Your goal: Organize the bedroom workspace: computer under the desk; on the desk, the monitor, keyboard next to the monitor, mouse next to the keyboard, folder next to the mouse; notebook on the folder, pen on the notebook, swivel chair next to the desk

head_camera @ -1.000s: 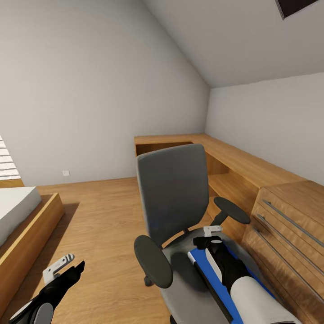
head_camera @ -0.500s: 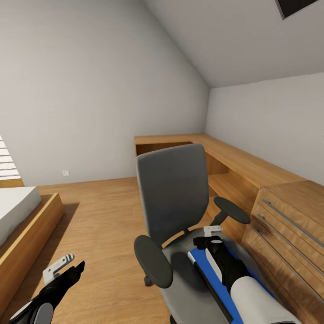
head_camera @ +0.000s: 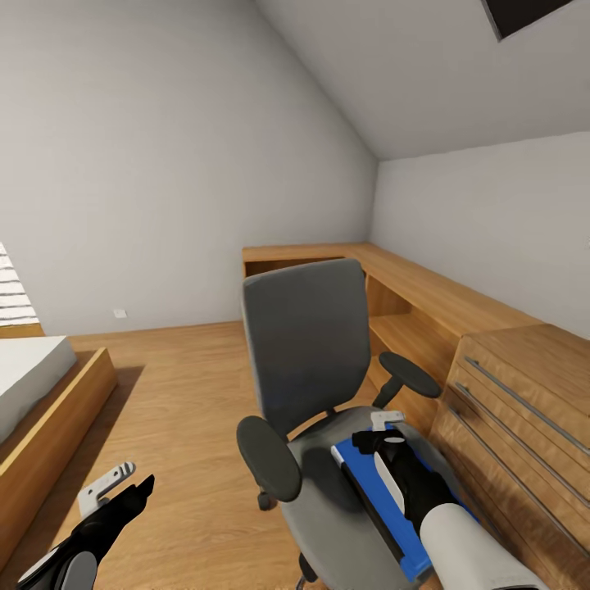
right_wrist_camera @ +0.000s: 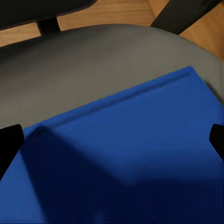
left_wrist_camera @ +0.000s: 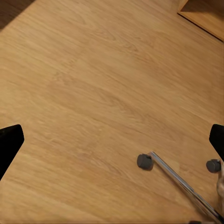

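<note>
A: While the folder lies flat on the seat of the swivel chair, how far along is the job?

B: Early, by my judgement. The folder is not yet lifted. My right claw hangs just above it, fingers spread wide; in the right wrist view the two dark tips sit at either edge with the blue sheet between them, nothing gripped. My left claw hangs low over the floor, released and empty, and its wrist view shows bare boards and a chrome leg with a castor.

A: What is left?

B: Everything visible here: carrying the folder to the bench, stacking on it, and moving the chair there. I cannot judge the other items from these views.

A: Materials and shapes?

B: The folder is a thin, smooth, bright blue rectangle with a raised line along one side. The seat is grey matte upholstery, rounded at the front; the back is tall and slightly curved; the armrests are black padded ovals. The floor is light wood plank. Beside the chair stands a light wood chest with long steel handles.
</note>
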You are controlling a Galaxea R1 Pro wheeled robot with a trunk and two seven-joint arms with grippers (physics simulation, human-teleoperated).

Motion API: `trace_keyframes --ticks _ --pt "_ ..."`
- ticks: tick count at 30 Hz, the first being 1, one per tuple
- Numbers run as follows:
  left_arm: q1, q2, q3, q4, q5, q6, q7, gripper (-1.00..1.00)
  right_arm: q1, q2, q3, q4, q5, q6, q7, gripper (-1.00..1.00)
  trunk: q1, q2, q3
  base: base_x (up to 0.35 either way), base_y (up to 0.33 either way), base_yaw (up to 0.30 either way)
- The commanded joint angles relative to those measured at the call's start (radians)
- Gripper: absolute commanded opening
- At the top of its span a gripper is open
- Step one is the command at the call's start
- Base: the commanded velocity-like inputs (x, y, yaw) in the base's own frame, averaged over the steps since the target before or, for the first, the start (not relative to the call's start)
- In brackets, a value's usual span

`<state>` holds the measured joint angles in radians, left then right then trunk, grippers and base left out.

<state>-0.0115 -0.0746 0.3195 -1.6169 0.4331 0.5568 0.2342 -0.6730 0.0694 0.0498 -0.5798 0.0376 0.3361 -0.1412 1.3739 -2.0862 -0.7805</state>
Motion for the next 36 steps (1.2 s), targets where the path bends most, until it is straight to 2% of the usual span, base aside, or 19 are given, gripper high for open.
trace_keyframes --ticks 1,22,36 --pt "-0.001 -0.001 0.001 -0.001 0.011 0.004 0.007 1.00 0.000 0.000 0.004 -0.002 0.004 0.007 -0.004 1.00 0.000 0.000 -0.001 -0.015 -0.011 0.000" --pt "-0.001 -0.001 0.001 -0.001 0.010 0.003 0.008 1.00 0.000 0.000 0.004 -0.002 0.004 0.006 -0.004 1.00 0.000 0.000 -0.001 0.000 -0.001 0.000" --pt "-0.001 -0.001 0.001 0.000 0.011 0.004 0.008 1.00 0.000 0.000 0.003 -0.002 0.004 0.006 -0.004 1.00 0.000 0.000 -0.001 0.108 0.000 0.000"
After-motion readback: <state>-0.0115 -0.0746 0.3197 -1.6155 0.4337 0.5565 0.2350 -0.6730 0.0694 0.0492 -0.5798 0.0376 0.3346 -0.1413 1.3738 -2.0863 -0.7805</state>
